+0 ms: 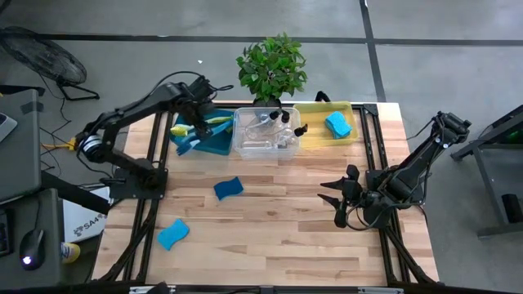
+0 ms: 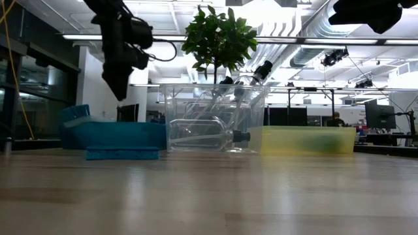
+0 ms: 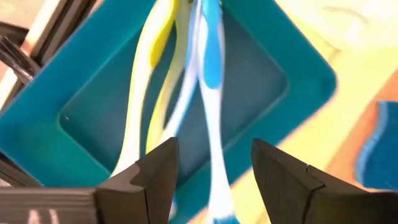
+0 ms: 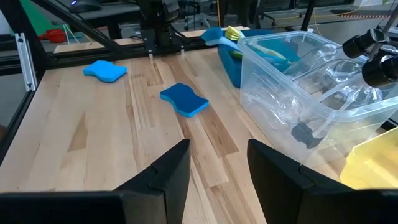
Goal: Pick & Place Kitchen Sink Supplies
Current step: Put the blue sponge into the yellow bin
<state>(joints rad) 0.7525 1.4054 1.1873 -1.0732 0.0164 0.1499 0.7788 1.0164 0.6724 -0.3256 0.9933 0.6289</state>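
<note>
Left gripper: hovers above the teal bin at the table's far left; fingers spread apart, holding nothing.
Dish brushes: two blue brushes and two yellow-green brushes lie side by side in the teal bin, directly below the left gripper's fingers.
Pump bottles: clear bottles with black pump tops lie in the clear bin, between the teal and yellow bins.
Sponges: one blue sponge sits in the yellow bin; another lies on the wooden table near the clear bin; a third lies toward the table's near left edge.
Right gripper: waits over the table's right side; fingers parted, empty.
Potted plant: stands behind the bins.
</note>
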